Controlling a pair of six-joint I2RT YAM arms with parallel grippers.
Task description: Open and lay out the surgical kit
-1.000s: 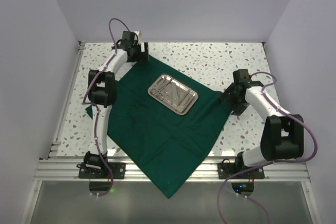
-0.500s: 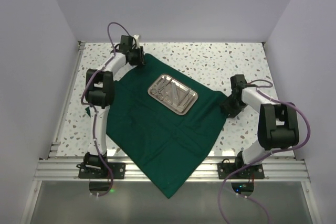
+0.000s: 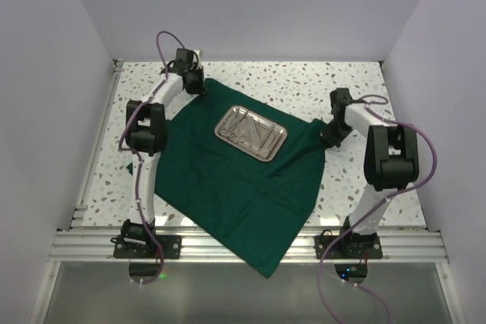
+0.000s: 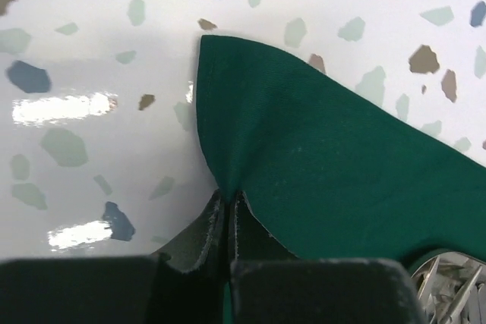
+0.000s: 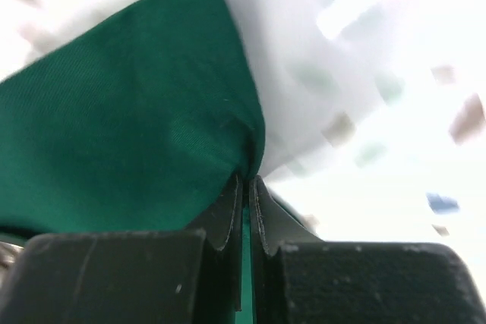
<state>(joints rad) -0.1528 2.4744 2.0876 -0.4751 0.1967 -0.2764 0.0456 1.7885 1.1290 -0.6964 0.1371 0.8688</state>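
The surgical kit's dark green cloth [image 3: 228,180] lies spread across the speckled table, its near corner hanging over the front edge. A shiny steel tray [image 3: 250,133] with slim silver instruments in it rests on the cloth's far half. My left gripper [image 3: 196,85] is shut on the cloth's far-left corner [image 4: 250,149]; the cloth edge is pinched between its fingers [image 4: 228,202]. My right gripper [image 3: 328,133] is shut on the cloth's right corner [image 5: 137,134], green fabric showing between its fingers [image 5: 244,187]. A bit of the tray [image 4: 448,282] shows at the lower right of the left wrist view.
White walls close in the table [image 3: 304,81] on three sides. A metal rail [image 3: 243,244] runs along the front edge by the arm bases. Purple cables loop off both arms.
Both grippers have shut on cloth corners. The right arm swung toward the back, and the cloth with the tray shifted that way; the near corner moved right.
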